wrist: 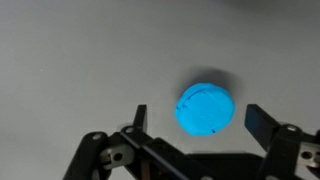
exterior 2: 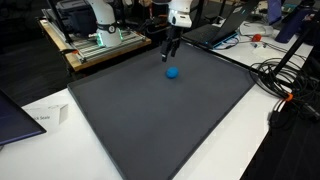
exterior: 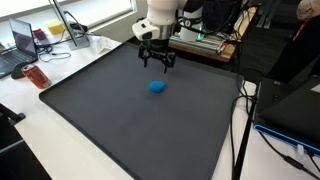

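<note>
My gripper (exterior: 157,62) hangs fingers-down over the dark mat (exterior: 110,120), jaws spread wide and holding nothing. I judge that the spread leaves room on both sides of anything I am lined up with. The vertical pose keeps both fingers level with the flat surface.

The ball (exterior: 157,87) is blue and lies alone on the mat, well in from its edges. It rests on its own weight and nothing props or touches it. In the wrist view a seam runs across its top, so it may be flatter than a true ball; I cannot tell.

In both exterior views the ball sits at 6 o'clock from my fingertips, near but clearly apart, with bare mat between us. In the wrist view it shows between my two fingers (wrist: 140,116), off-centre toward the 3 o'clock one and a little toward 12 o'clock from the tips, below me and untouched
</note>
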Robot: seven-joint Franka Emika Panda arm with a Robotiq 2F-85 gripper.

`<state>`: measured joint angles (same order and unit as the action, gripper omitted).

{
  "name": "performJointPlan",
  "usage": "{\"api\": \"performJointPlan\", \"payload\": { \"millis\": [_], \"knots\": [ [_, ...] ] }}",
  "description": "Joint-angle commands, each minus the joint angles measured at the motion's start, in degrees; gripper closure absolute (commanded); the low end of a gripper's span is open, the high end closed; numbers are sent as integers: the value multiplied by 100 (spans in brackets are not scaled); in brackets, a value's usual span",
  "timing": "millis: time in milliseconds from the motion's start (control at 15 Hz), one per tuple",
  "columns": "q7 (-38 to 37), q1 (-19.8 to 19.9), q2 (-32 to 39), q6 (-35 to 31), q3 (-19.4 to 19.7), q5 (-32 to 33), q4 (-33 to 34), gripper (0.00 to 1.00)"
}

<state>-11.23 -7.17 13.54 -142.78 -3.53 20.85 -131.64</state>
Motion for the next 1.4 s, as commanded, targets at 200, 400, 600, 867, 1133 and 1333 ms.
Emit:
{"api": "performJointPlan", "payload": {
  "millis": [200,400,600,867,1133,1333],
  "knots": [
    [2485,506,-27,605,-413,-1992,242,0],
    [2715,512,55,539,-328,-2090,359,0],
    [2782,499,175,446,-305,-1978,429,0],
    [2870,509,467,123,-308,-1928,531,0],
    [2890,514,887,-153,-300,-1852,746,0],
    [2699,448,1228,-401,-206,-1674,918,0]
  ]
}}
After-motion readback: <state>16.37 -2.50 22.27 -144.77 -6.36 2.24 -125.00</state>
